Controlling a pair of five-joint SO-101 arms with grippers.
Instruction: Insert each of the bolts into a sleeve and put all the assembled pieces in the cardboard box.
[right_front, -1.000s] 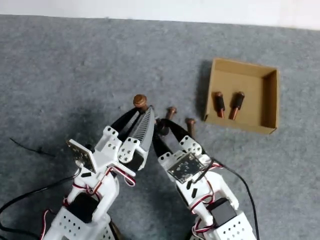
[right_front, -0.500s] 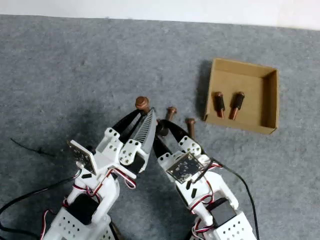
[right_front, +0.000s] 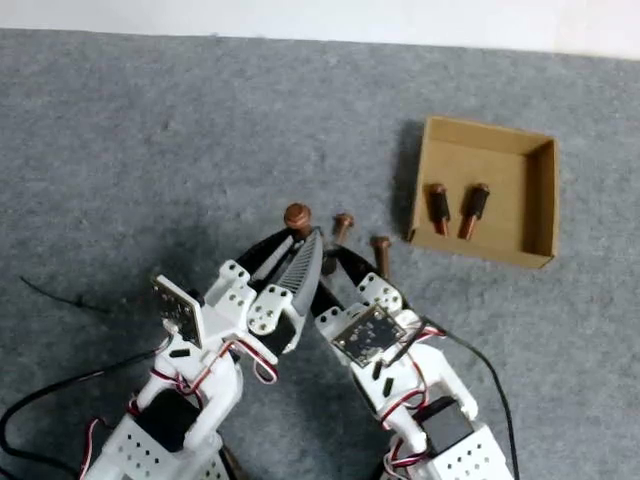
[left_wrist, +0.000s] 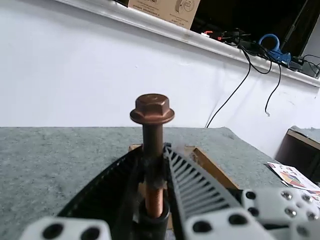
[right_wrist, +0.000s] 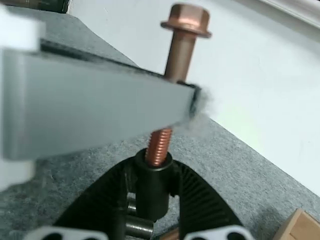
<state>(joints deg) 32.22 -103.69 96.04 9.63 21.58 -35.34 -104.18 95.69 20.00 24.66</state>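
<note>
Right wrist view: bolt (right_wrist: 181, 50) upright, left jaws clamped on its shank; tip sits in the mouth of the sleeve (right_wrist: 151, 187), held directly below by right jaws. Axes look slightly misaligned.

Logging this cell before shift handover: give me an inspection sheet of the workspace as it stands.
Surface: grey mat, flat.
Job's things: bolt upright, threaded end entering the black sleeve; two loose bolts on the mat beside the cardboard box; two assembled pieces lying inside it.
Clutter: thin black strand on the mat at the left.
Grippers: left gripper shut on the bolt's shank; right gripper shut on the sleeve below.
Cables: black cable on the mat by the left arm; second cable trailing from the right arm.
Surroundings: white wall; shelf carrying cables.
</note>
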